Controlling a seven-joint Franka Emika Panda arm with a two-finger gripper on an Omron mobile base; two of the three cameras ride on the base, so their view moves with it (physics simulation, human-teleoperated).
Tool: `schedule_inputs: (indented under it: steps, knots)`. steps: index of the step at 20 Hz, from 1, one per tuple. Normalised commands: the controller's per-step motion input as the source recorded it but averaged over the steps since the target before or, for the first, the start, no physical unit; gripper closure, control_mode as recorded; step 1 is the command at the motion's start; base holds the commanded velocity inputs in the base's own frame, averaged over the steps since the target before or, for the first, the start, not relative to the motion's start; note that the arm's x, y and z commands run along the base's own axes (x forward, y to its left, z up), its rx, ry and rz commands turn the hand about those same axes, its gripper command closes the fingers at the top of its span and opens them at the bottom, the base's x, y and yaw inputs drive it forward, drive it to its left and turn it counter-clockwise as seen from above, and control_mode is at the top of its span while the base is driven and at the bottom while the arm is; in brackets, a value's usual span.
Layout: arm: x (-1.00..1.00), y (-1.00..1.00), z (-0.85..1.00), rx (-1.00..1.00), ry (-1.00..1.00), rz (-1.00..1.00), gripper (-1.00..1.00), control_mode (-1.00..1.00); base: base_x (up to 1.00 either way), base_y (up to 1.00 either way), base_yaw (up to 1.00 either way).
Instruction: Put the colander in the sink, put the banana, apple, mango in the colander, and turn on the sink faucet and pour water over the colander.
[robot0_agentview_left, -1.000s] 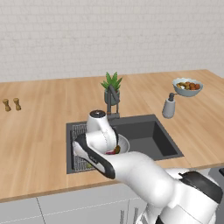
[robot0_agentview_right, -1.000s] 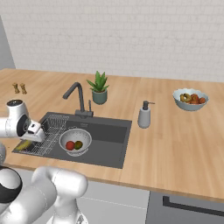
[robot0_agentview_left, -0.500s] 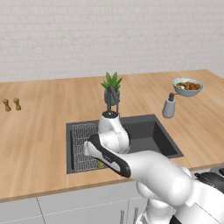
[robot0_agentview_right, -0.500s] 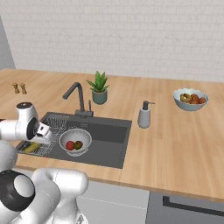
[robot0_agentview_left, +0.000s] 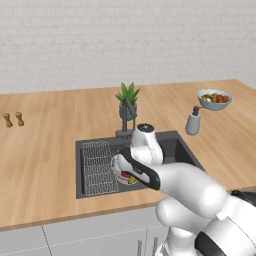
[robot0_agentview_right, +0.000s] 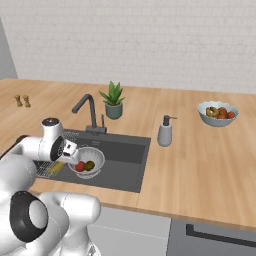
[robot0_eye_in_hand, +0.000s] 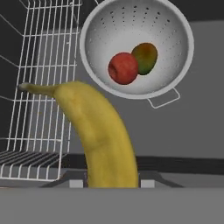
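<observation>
My gripper (robot0_eye_in_hand: 112, 183) is shut on the yellow banana (robot0_eye_in_hand: 98, 131), which hangs over the dark sink (robot0_agentview_right: 125, 159) beside the colander's left rim. In the hand view the silver colander (robot0_eye_in_hand: 131, 30) lies just beyond the banana's tip, with the red apple (robot0_eye_in_hand: 123, 68) and the green-orange mango (robot0_eye_in_hand: 145, 57) touching inside it. From the right base camera the gripper (robot0_agentview_right: 61, 162) holds the banana (robot0_agentview_right: 55, 168) left of the colander (robot0_agentview_right: 95, 156). The dark faucet (robot0_agentview_right: 87, 108) stands behind the basin, and no water runs from it. My arm hides most of the colander in the left base view.
A flat wire rack (robot0_agentview_left: 98, 164) lies in the sink's left part. Behind the sink is a potted plant (robot0_agentview_right: 113, 99); to its right stand a soap dispenser (robot0_agentview_right: 165, 132) and a fruit bowl (robot0_agentview_right: 218, 113). Two small shakers (robot0_agentview_left: 13, 119) sit far left on the wooden counter.
My arm has swung from the sink's left edge over the wire rack toward the colander, carrying the banana with it. The apple and mango have stayed in the colander.
</observation>
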Motion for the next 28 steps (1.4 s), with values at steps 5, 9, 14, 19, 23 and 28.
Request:
schedule_inputs:
  steps: [5,9,14,19,23,28]
  knots:
    - [0.42,-0.44,-0.08,0.00,0.00,-0.01,1.00,-1.00,0.00,0.00,0.00]
    - [0.34,-0.36,-0.26,0.00,-0.04,0.00,1.00,-1.00,0.00,0.00,0.00]
    - [0.39,-0.18,-0.20,0.00,-0.05,0.00,1.00,-1.00,0.00,0.00,0.00]
    - [0.41,-0.02,-0.09,0.00,0.00,0.00,1.00,-1.00,0.00,0.00,0.00]
    - [0.28,0.00,-0.20,0.00,0.00,-0.02,1.00,-1.00,0.00,0.00,0.00]
    - [0.30,0.00,-0.32,0.00,0.00,-0.01,1.00,-1.00,0.00,0.00,0.00]
